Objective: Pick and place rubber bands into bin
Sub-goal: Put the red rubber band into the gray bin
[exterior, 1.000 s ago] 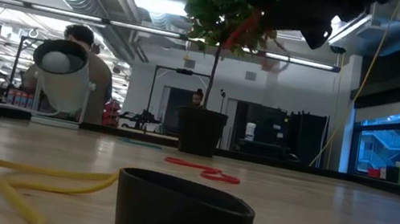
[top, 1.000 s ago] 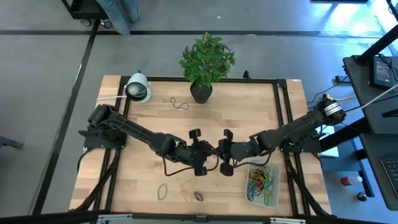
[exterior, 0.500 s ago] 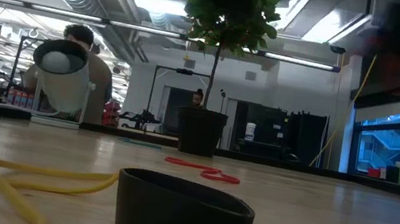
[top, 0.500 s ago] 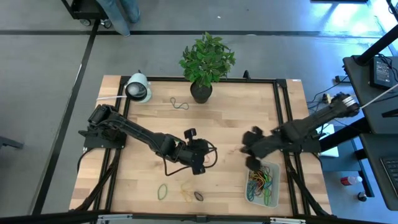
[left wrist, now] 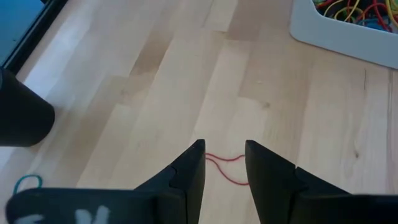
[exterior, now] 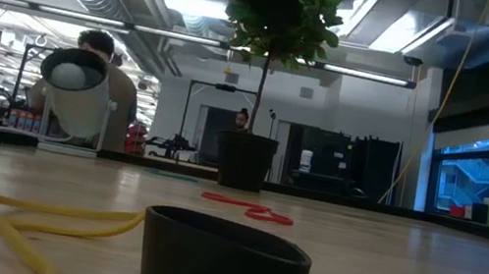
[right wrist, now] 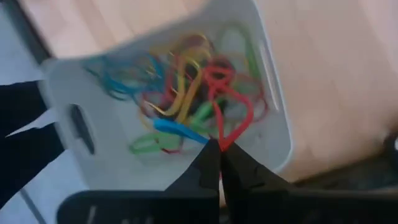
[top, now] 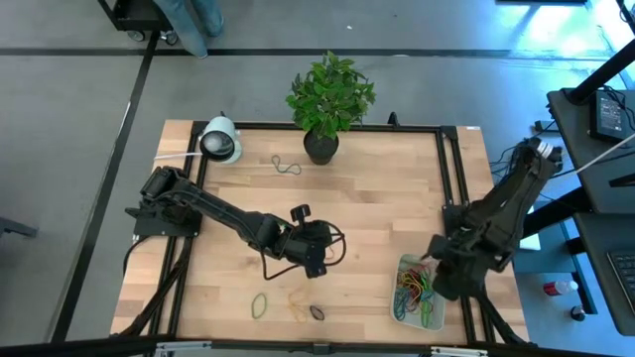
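I see right gripper (right wrist: 219,148) over bin (top: 401,266) at table's front-right corner — fingers pressed together on red band (right wrist: 231,118), loop hanging down above pile of rubber bands (right wrist: 180,99) inside. Left gripper (left wrist: 224,163) well above mid-table, fingers parted with small gap, nothing between them; thin red loop (left wrist: 225,168) lies on wood just beyond tips. Green band (top: 259,304), yellow band (top: 297,302) and dark band (top: 317,312) lie near front edge. One more band (top: 287,165) beside plant pot (top: 320,147).
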Available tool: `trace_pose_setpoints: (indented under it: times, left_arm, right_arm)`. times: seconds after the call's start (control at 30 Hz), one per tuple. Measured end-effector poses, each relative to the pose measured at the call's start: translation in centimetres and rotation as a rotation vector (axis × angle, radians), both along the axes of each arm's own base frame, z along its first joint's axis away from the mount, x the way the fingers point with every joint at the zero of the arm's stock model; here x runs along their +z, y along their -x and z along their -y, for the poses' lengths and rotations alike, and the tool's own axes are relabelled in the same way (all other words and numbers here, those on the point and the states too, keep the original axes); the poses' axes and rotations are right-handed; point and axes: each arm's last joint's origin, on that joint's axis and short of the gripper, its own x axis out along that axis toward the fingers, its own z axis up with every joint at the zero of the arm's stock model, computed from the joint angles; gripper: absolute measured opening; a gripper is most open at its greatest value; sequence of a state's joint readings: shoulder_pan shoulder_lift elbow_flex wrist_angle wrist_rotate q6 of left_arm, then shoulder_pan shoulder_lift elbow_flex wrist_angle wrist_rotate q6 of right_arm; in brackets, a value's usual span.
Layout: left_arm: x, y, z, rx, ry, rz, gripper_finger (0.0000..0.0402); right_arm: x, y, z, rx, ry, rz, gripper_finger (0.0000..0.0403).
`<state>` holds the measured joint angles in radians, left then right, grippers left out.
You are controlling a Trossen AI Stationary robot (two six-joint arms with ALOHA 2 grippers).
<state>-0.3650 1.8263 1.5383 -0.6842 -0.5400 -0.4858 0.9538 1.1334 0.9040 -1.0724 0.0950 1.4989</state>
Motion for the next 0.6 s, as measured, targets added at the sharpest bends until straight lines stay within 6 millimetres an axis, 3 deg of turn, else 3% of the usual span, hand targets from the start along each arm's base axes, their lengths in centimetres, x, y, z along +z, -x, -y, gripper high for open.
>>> trace_pose_setpoints:
  times: [0.17, 0.33, 0.6]
  left_arm:
    - [0.0, 0.0, -0.1, 0.013, -0.017, 0.006, 0.0109]
    - [0.1, -0.1, -0.4, 0.050, -0.064, 0.024, 0.0109]
    - [0.1, -0.2, -0.8, 0.069, -0.075, 0.028, 0.0109]
  right_arm:
    - [-3.3, 0.4, -0.4, -0.087, 0.049, -0.051, 0.0003]
    - [-5.6, -0.1, -0.7, -0.127, 0.031, -0.014, 0.0032]
    - [-6.0, -0.3, -1.0, -0.130, -0.015, 0.012, 0.0106]
